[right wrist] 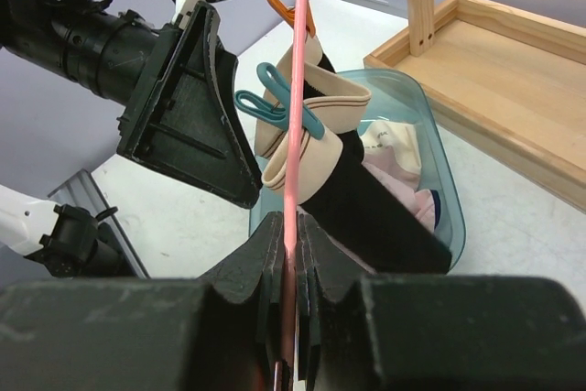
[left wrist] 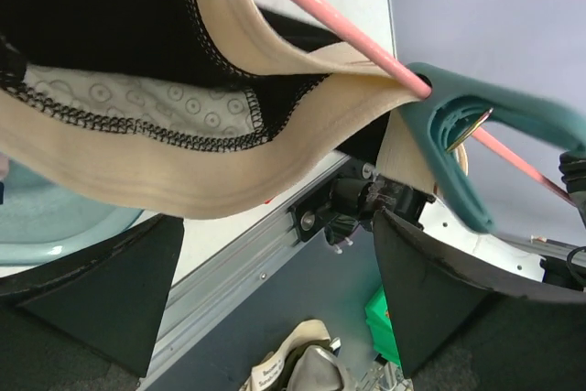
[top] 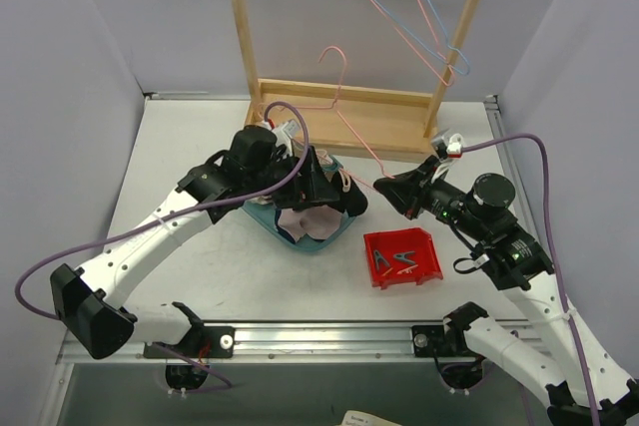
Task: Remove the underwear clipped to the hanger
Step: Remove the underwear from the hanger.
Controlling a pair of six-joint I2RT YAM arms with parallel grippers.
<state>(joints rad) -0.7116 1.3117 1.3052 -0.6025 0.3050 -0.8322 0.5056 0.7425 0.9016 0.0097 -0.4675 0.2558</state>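
On a pale grey table point(top: 190, 147), in front of a wooden rack point(top: 339, 97), the right gripper point(right wrist: 286, 254) is clamped on the wire of the pink hanger point(right wrist: 298, 89). The black briefs point(left wrist: 92, 16) with a beige waistband hang from it by a teal clothespin point(left wrist: 449, 148), over a teal bin point(right wrist: 430, 135) holding pale pink cloth point(top: 305, 221). The left gripper point(top: 318, 182) is spread wide beside that clip, gripping nothing.

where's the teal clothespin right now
In the right wrist view the teal clothespin sits left of centre, pinning the black underwear to the pink hanger, right beside the left fingers.
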